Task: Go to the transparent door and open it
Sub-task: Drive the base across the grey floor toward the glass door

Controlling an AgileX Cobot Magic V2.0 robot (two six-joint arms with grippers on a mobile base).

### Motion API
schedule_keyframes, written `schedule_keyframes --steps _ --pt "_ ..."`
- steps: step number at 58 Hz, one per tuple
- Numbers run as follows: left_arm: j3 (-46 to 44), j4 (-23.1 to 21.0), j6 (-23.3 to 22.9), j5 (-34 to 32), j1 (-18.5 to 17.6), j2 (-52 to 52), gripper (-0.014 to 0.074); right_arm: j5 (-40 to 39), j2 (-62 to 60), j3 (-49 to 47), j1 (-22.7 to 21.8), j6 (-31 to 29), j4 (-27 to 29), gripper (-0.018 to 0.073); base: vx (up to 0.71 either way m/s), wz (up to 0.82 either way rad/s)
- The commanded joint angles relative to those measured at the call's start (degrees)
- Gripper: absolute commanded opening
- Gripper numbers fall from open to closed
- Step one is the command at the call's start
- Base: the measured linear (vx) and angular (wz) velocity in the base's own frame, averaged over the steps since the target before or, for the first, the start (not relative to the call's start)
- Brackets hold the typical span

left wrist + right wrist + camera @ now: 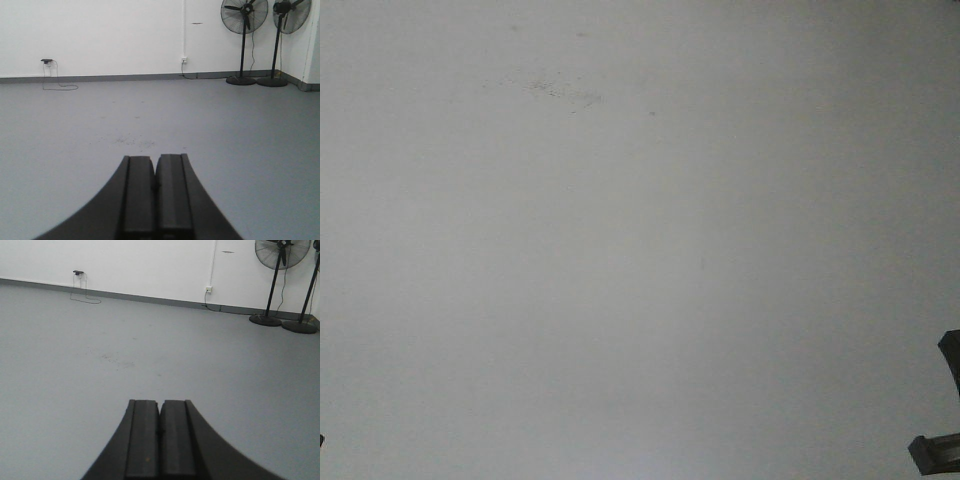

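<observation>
Front view: only grey floor (640,260); left wrist view: the left hand (156,167), bottom centre, pressed shut and empty; right wrist view: the right hand (160,410) likewise; the transparent door shows nowhere, so neither hand is judged nearer

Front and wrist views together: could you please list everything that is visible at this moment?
floor: one, grey, fills the front view and both wrist foregrounds
wall: one, white, far side
skirting: one, grey, along the wall's foot
pedestal fans: two, black, far right corner
wall socket: one, white, low on the wall, cable attached
small device: one, black, low at left, cable trailing
scuff marks: one patch, dark, mid-floor
dark shapes: two, black, front view's lower right edge, unidentifiable
transparent door: none in view
left gripper: one, black, shut, empty
right gripper: one, black, shut, empty
</observation>
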Motion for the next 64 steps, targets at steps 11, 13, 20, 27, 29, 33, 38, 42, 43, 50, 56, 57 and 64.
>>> schedule_keyframes --steps 11,13,20,27,29,33,38,42,43,50,56,57,64 --pt "0.5 -0.7 -0.6 -4.4 -0.1 -0.8 -0.0006 -4.8 -0.9 0.2 -0.2 0.0 0.0 -0.0004 0.29 0.10" --pt "0.5 -0.7 -0.6 -4.4 -0.1 -0.8 -0.0006 -4.8 -0.9 0.2 -0.2 0.0 0.0 -0.0004 0.34 0.01" --pt "0.5 -0.7 -0.6 -4.4 -0.1 -0.8 -0.0006 -4.8 -0.9 0.2 -0.2 0.0 0.0 -0.0004 0.38 -0.02" --pt "0.5 -0.7 -0.6 -4.4 -0.1 -0.8 -0.0006 -4.8 -0.9 0.2 -0.2 0.0 0.0 -0.0004 0.43 0.00" --pt "0.5 -0.7 -0.6 -4.4 -0.1 -0.8 -0.0006 -4.8 -0.9 0.2 -0.2 0.0 0.0 -0.0004 0.45 0.06" --pt "0.5 -0.7 -0.6 -4.4 -0.1 -0.8 -0.0006 -4.8 -0.9 0.2 -0.2 0.0 0.0 -0.0004 0.46 0.09" --pt "0.5 -0.7 -0.6 -4.4 -0.1 -0.8 -0.0006 -4.6 -0.9 0.2 -0.3 0.0 0.0 -0.0004 0.47 0.16" --pt "0.5 -0.7 -0.6 -4.4 -0.1 -0.8 -0.0006 -4.2 -0.9 0.2 -0.3 0.0 0.0 -0.0004 0.48 0.21" --pt "0.5 -0.7 -0.6 -4.4 -0.1 -0.8 -0.0006 -4.2 -0.9 0.2 -0.3 0.0 0.0 -0.0004 0.48 0.26" --pt "0.5 -0.7 -0.6 -4.4 -0.1 -0.8 -0.0006 -4.2 -0.9 0.2 -0.3 0.0 0.0 -0.0004 0.49 0.32" --pt "0.5 -0.7 -0.6 -4.4 -0.1 -0.8 -0.0006 -4.2 -0.9 0.2 -0.3 0.0 0.0 -0.0004 0.50 0.40" --pt "0.5 -0.7 -0.6 -4.4 -0.1 -0.8 -0.0006 -4.2 -0.9 0.2 -0.3 0.0 0.0 -0.0004 0.51 0.45" --pt "0.5 -0.7 -0.6 -4.4 -0.1 -0.8 -0.0006 -4.2 -0.9 0.2 -0.3 0.0 0.0 -0.0004 0.51 0.47"
